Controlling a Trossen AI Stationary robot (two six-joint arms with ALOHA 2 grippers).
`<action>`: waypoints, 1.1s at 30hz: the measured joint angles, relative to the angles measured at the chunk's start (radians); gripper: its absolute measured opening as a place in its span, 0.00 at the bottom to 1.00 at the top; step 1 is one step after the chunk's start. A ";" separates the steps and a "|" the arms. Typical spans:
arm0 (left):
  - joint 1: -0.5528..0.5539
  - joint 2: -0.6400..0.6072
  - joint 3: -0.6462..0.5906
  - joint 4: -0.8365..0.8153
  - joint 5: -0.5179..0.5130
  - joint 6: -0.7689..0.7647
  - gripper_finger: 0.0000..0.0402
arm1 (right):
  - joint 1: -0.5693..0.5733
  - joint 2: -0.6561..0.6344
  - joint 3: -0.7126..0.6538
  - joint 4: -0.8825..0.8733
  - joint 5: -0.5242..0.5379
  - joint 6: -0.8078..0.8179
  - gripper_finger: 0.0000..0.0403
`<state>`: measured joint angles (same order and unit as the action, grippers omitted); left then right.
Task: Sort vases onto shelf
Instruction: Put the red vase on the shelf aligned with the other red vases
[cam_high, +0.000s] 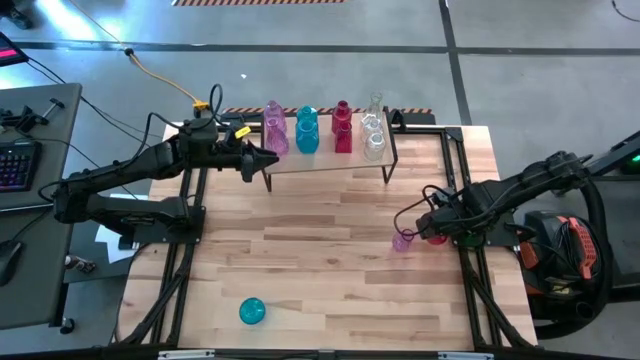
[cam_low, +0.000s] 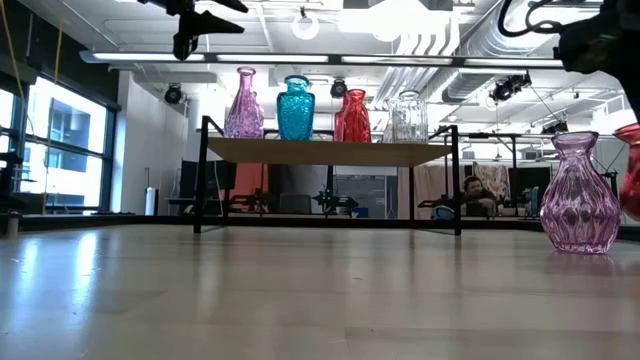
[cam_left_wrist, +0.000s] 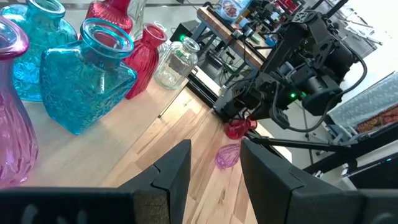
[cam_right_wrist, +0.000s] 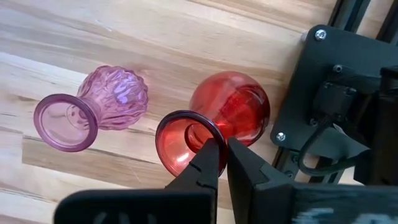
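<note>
Nowhere legible writing (vases (cam_high: 320, 128) unlabelled)

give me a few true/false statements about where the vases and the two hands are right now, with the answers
1. The right hand is shut on the rim of the red vase. True.
2. The small pink vase beside it stands on the shelf. False: it stands on the table, next to the red vase.
3. A teal vase sits alone near the table's front edge. True.
4. The left hand carries a vase. False: its fingers are apart with nothing between them, at the left end of the shelf.
5. The shelf holds only teal vases. False: pink, teal, red and clear ones stand on it.
</note>
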<state>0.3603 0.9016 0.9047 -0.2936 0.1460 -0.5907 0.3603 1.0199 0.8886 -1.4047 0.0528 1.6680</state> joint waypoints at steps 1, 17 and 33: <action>0.000 0.000 0.000 0.000 0.001 0.000 0.33 | 0.000 0.000 0.000 0.003 0.000 0.000 0.00; 0.000 0.000 0.000 -0.001 0.001 0.000 0.33 | 0.000 0.000 0.083 -0.026 0.059 0.000 0.00; 0.000 0.000 0.000 -0.001 0.001 0.000 0.33 | -0.001 0.000 0.250 -0.097 0.238 -0.001 0.00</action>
<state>0.3603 0.9016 0.9047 -0.2947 0.1467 -0.5903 0.3596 1.0195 1.1382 -1.5019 0.2911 1.6672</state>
